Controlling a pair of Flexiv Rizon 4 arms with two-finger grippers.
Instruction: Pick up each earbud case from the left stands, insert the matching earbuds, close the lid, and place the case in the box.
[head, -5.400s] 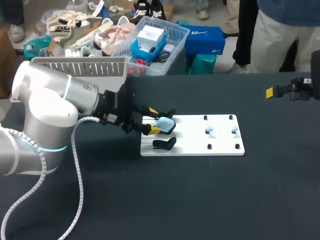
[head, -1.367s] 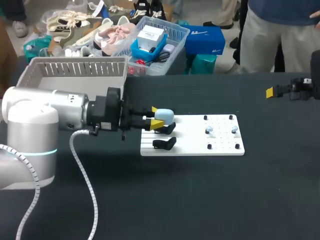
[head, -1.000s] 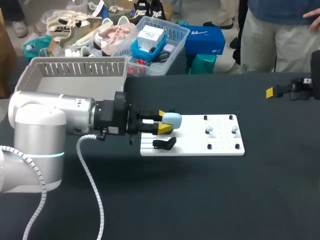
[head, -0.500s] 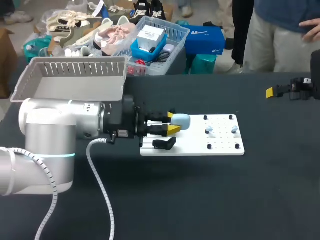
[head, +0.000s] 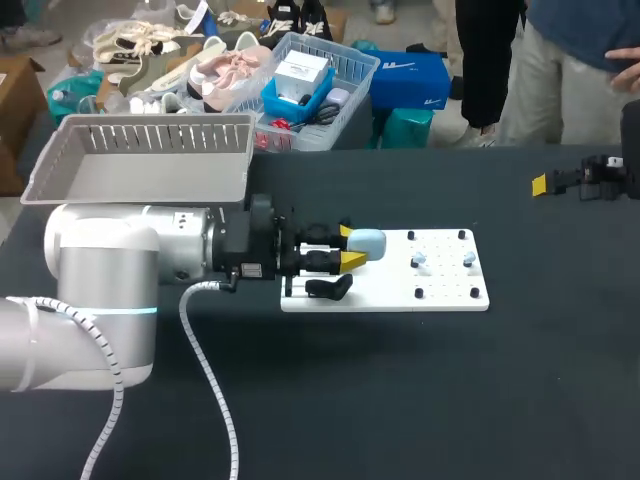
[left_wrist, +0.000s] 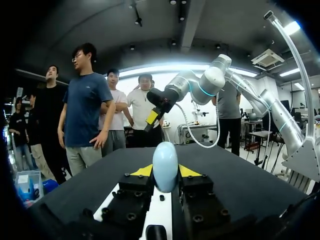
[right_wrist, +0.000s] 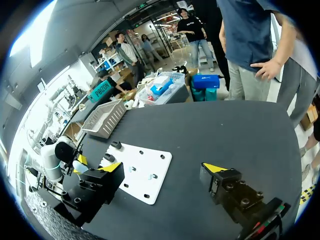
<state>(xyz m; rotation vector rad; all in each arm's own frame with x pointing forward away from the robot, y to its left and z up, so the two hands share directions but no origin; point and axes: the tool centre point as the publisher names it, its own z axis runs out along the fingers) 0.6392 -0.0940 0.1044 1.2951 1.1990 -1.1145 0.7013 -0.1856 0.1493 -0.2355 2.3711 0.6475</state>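
Observation:
My left gripper (head: 347, 249) is shut on a light blue earbud case (head: 367, 242), held just above the left part of the white board (head: 450, 298). In the left wrist view the case (left_wrist: 165, 165) stands upright between the yellow tips of the left gripper (left_wrist: 165, 173). An empty black stand is at the board's near left. Two small light blue earbuds (head: 420, 260) sit in the pegs at the board's right. My right gripper (head: 548, 184) hangs open far to the right, its fingers (right_wrist: 111, 167) wide apart with nothing between them.
A grey slatted box (head: 140, 160) stands at the back left of the table, behind my left arm. From the right wrist view the board (right_wrist: 159, 165) and box (right_wrist: 104, 118) lie well ahead of the right gripper (right_wrist: 162, 168).
My left gripper has carried the blue case off its stand and to the right, over the board. The right arm has kept still.

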